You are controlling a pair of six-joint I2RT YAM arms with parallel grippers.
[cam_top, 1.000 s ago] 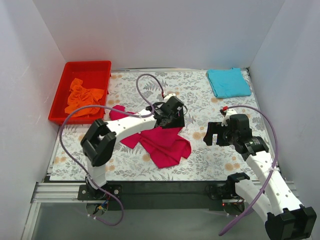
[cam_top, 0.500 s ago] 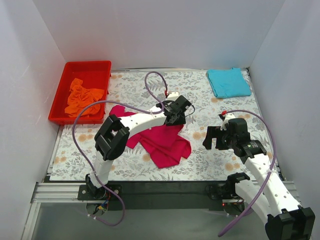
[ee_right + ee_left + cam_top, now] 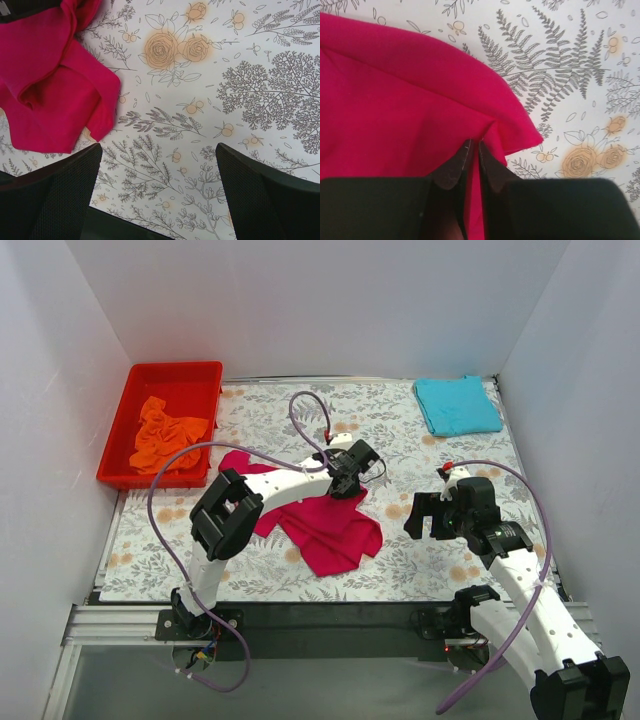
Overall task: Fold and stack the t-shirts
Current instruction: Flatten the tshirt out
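A crumpled crimson-pink t-shirt lies mid-table. My left gripper is down at its far right edge, shut on a pinch of the pink cloth between its dark fingers. To the right, my right gripper hovers open over the bare floral cloth, a short way from the shirt's right corner. A folded turquoise t-shirt lies flat at the far right corner. An orange t-shirt sits bunched in the red bin.
The red plastic bin stands at the far left edge of the floral table cover. White walls close in the table on three sides. The left arm's cable arcs over the pink shirt.
The left gripper's jaws have closed onto the pink shirt's far right edge after coming down. The right arm has barely moved.
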